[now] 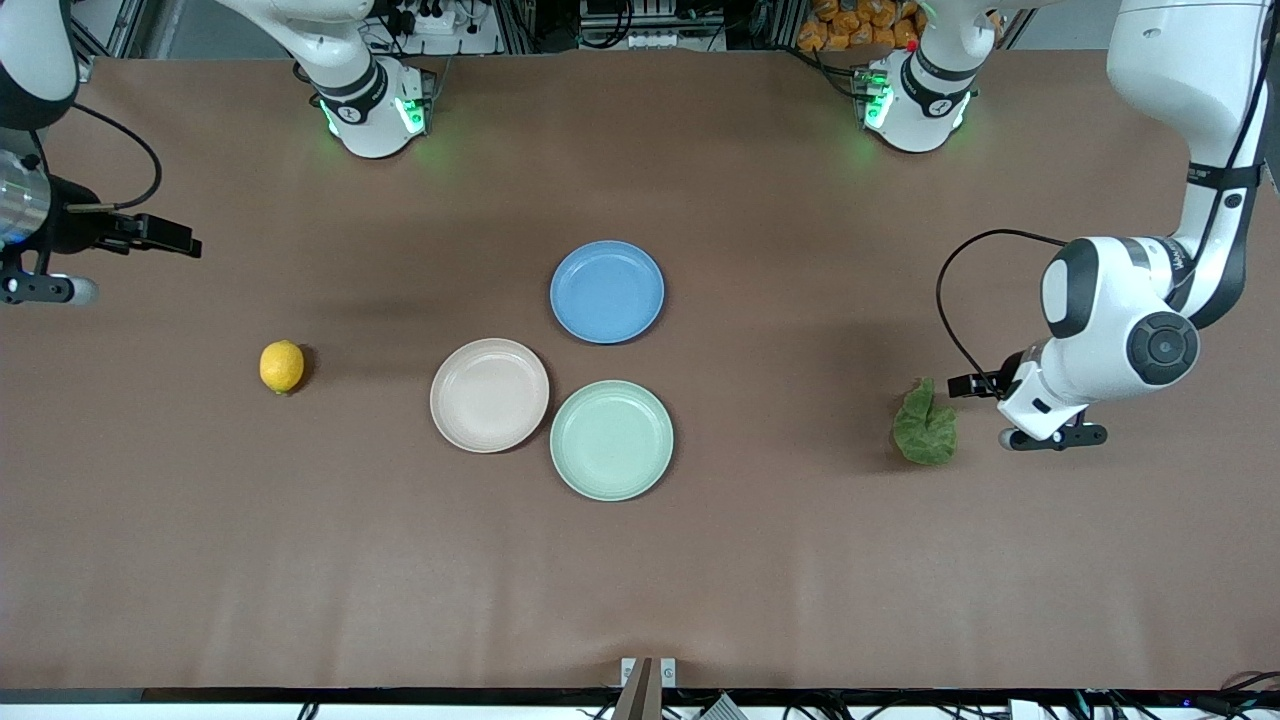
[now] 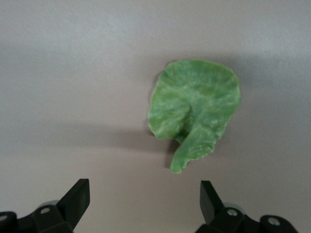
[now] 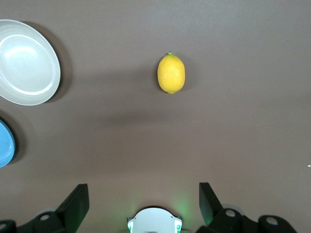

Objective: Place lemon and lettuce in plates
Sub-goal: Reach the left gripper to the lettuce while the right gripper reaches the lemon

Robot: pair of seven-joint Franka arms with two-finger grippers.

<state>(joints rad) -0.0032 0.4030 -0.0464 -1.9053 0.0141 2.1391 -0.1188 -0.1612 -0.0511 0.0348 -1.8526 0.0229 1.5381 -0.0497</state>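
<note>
The lemon (image 1: 282, 367) lies on the brown table toward the right arm's end; it also shows in the right wrist view (image 3: 171, 73). The lettuce (image 1: 925, 425) lies toward the left arm's end and fills the middle of the left wrist view (image 2: 194, 109). The beige-pink plate (image 1: 489, 394) and the mint green plate (image 1: 611, 440) sit side by side, a small gap between them, mid-table, both empty. My left gripper (image 1: 1035, 415) (image 2: 145, 201) is open and empty, just beside the lettuce. My right gripper (image 1: 30, 262) (image 3: 144, 201) is open and empty, over the table's end, apart from the lemon.
An empty blue plate (image 1: 607, 291) sits farther from the front camera than the two pale plates; its edge shows in the right wrist view (image 3: 5, 145), as does the beige-pink plate (image 3: 26, 63). The two arm bases (image 1: 375, 110) (image 1: 915, 100) stand along the table's edge.
</note>
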